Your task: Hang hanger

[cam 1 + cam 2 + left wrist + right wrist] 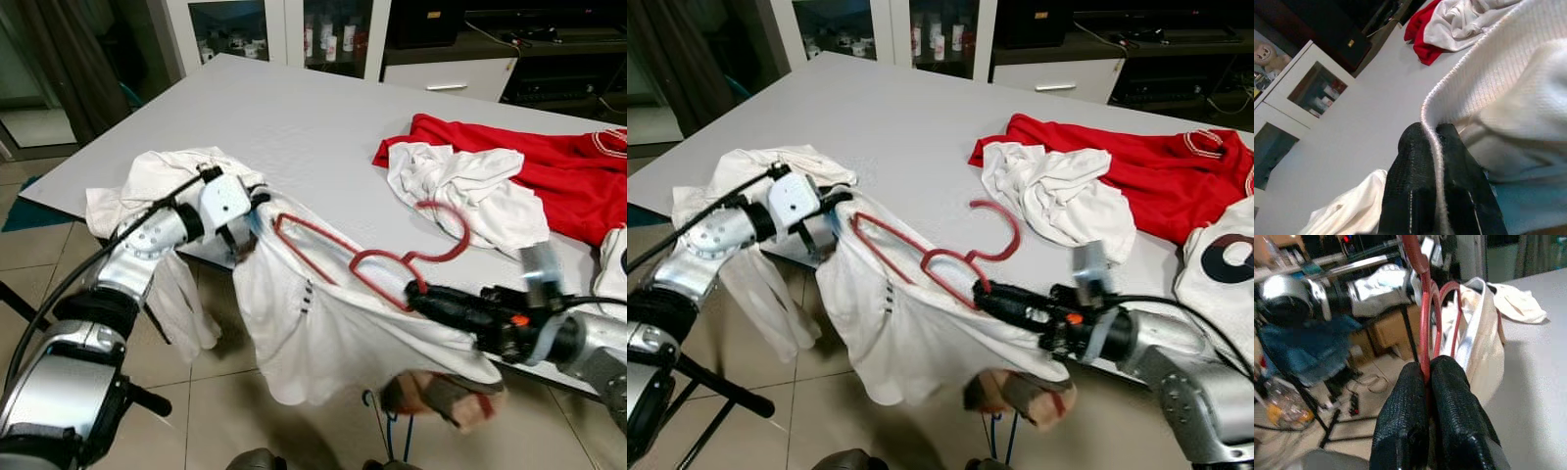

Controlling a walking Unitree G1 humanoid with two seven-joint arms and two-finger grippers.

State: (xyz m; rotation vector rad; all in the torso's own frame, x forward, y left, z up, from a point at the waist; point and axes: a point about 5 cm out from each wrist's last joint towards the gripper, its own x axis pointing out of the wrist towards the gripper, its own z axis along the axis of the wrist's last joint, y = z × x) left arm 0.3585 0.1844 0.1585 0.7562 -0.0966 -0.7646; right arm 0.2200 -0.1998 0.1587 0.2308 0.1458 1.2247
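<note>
Thin red wire hanger [377, 257] inside a white shirt [323, 333], hook curling up beyond the right tool [416, 294] clamped on its neck, long axis running across to the left tool [1432, 134] pinching the shirt's collar, off the table [294, 117] edge.

A hanger [372, 257] sits in a shirt [323, 323] hanging off the desk's [294, 117] front edge; crumpled garments [470, 186] lie behind, to the right.

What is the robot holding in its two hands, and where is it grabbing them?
The right gripper pinches the red wire hanger at its neck, below the hook. The left gripper pinches the white shirt's ribbed collar edge.
</note>
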